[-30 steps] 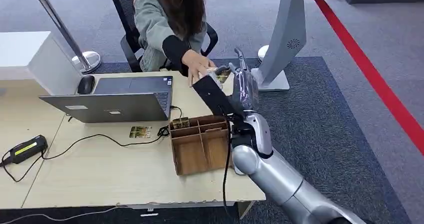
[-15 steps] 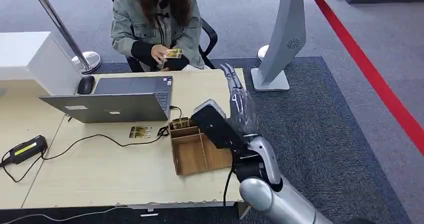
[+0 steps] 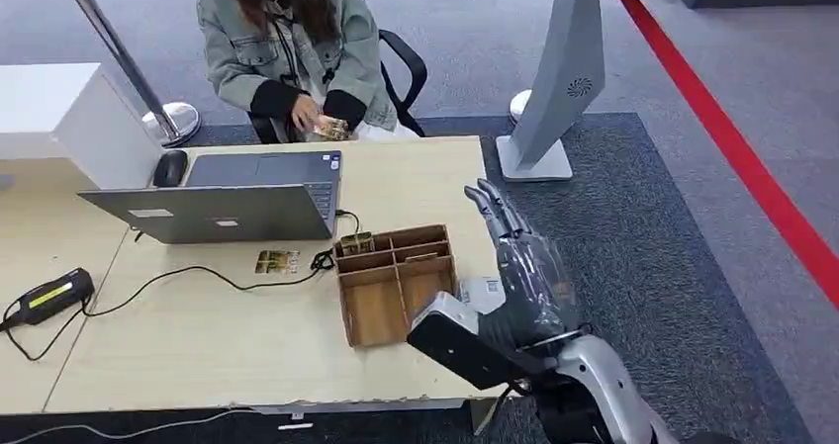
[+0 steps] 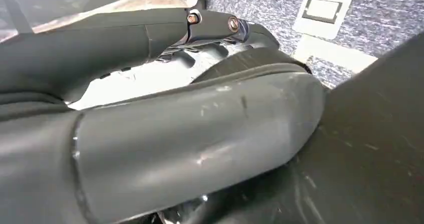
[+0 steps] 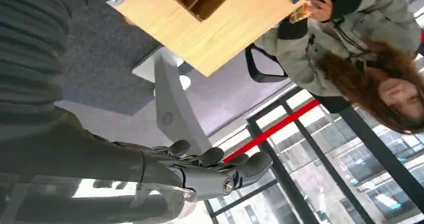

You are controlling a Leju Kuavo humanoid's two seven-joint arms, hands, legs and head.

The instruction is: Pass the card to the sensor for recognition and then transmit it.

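1. The right hand [image 3: 524,266], grey with dark fingers, is raised beside the table's right edge; its fingers [image 3: 492,207] are stretched out straight and close together, pointing away from the robot, and nothing is grasped in it.
2. In the right wrist view the same hand [image 5: 200,171] is seen with fingers extended side by side and the palm bare.
3. The left hand [image 4: 165,134] is seen very close in the left wrist view as dark grey curved surfaces; whether it is released or clenched cannot be told.
4. A light wooden table [image 3: 198,335] carries an open grey laptop [image 3: 223,199], a black mouse [image 3: 170,167], a brown cardboard compartment box [image 3: 396,281], a black cable [image 3: 188,276] and a small patterned card lying flat [image 3: 278,261] between laptop and box.
5. The floor is covered in dark grey carpet [image 3: 643,226], crossed by a red stripe [image 3: 732,147]; a grey pedestal stand [image 3: 559,78] is placed beyond the table's far right corner.
6. The gold-patterned card [image 3: 331,128] is held in the hands of a seated person in a grey-green jacket [image 3: 282,53], behind the laptop; its long axis is laid roughly crosswise to the robot's view, though its facing cannot be made out.
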